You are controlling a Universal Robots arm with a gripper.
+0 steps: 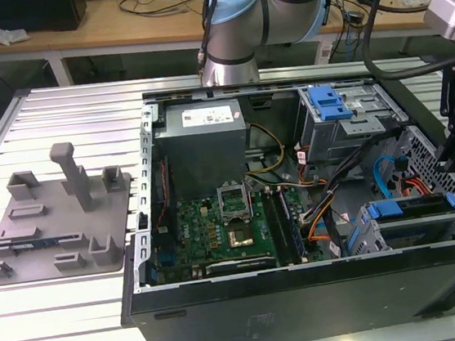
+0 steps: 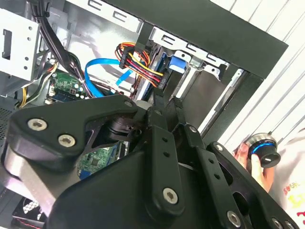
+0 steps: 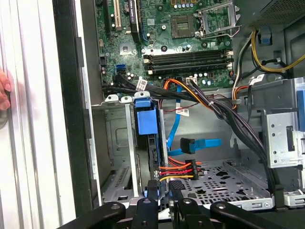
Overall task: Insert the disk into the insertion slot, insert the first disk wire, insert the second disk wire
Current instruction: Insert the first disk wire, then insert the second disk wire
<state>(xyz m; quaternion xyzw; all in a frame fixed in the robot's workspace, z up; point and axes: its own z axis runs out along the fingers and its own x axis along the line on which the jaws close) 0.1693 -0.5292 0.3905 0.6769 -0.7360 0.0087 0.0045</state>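
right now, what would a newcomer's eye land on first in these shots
The open black computer case on the slotted table, its green motherboard bare, in the exterior view. In the first wrist view, the disk in its bright blue frame sits in the insertion slot, with red and yellow wires reaching its end close by the gripper.

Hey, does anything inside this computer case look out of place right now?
Yes: the blue flat cable lies loose beside the disk, its connector end apparently plugged into nothing, while the multicoloured wire bundle reaches the disk's edge.
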